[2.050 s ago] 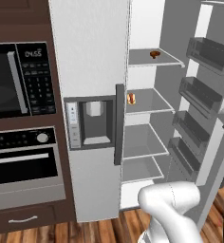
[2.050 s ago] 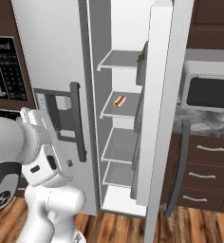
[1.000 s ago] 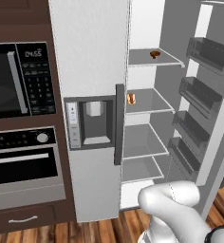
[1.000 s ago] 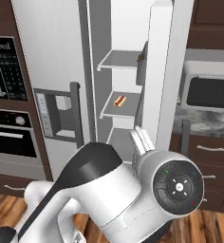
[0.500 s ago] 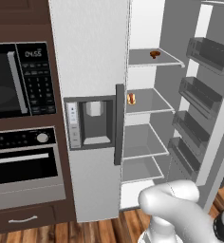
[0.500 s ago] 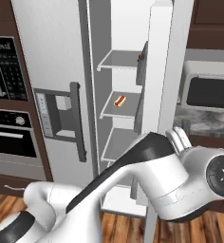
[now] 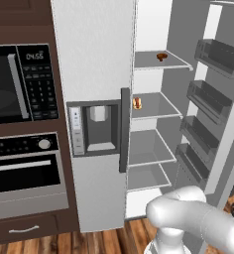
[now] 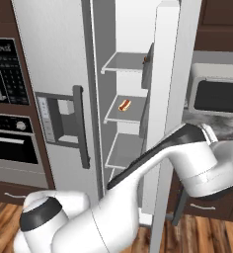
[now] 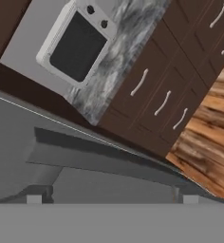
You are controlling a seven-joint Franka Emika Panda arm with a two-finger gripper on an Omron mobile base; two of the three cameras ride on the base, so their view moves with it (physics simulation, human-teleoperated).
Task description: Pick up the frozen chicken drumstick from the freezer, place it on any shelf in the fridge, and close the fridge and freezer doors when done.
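Two pincer [image 9: 109,199] tips splayed wide (nothing held) — matte grey door handle [image 9: 99,156] ahead.

Freezer door [image 7: 94,49] matt, faintly grainy white; handle [image 7: 124,130] dark matt. Floor [image 9: 213,128] glossy wood planks. Counter [image 9: 114,61] grey marble-like stone. Cabinets [image 9: 152,95] dark wood.

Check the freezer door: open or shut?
Shut. The freezer door with its dispenser panel sits flush; the fridge door beside it stands open, baring shelves.
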